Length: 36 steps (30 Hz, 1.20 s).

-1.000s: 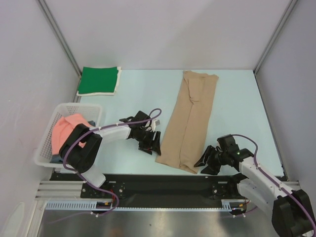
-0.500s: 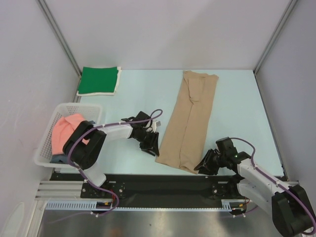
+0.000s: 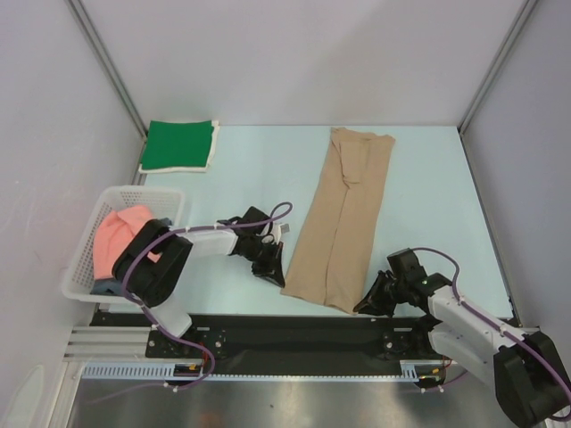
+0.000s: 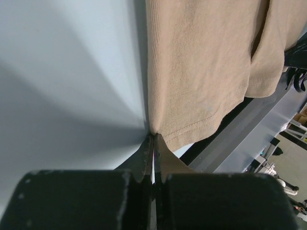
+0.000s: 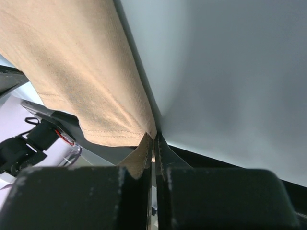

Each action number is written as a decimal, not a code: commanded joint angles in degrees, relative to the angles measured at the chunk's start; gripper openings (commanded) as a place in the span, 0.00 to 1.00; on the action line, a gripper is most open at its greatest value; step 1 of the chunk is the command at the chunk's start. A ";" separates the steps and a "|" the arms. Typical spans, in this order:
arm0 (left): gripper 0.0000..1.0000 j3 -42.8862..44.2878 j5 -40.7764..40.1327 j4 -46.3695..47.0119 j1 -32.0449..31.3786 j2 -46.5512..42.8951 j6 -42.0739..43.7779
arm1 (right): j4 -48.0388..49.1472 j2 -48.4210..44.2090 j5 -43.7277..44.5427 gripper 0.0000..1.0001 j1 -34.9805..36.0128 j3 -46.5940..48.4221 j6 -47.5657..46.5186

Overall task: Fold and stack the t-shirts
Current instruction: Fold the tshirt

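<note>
Tan shirt (image 3: 342, 218): a long folded strip, near edge to far edge, right of the surface's (image 3: 259, 165) middle.
Left hand (image 3: 277, 275): pinched tight on its near left corner.
Right hand (image 3: 363, 305): pinched tight on its near right corner.
Done: green shirt (image 3: 178, 144) folded, far left corner.
Left: pink shirt (image 3: 120, 236) heaped in the basket (image 3: 134, 191).

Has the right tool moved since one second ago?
Yes. The right tool shifted slightly left, closing the gap to the near right corner of the tan t-shirt, which has not moved, and is now shut on that corner.
</note>
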 commanded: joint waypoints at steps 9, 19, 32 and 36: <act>0.00 -4.89 -5.83 -3.48 -0.02 -8.44 -2.50 | -8.66 -5.14 4.95 0.00 2.16 3.11 -0.88; 0.00 1.08 -2.83 -4.61 -2.30 -10.91 -7.07 | -5.16 -4.72 2.67 0.00 2.16 5.14 0.61; 0.56 1.25 -18.55 -11.47 -4.93 -19.23 -6.64 | -8.14 -4.80 3.10 0.02 2.34 2.32 -0.53; 0.77 1.70 -12.64 -2.54 -9.41 -24.80 -4.26 | -9.89 -5.15 3.10 0.23 2.34 3.55 -2.02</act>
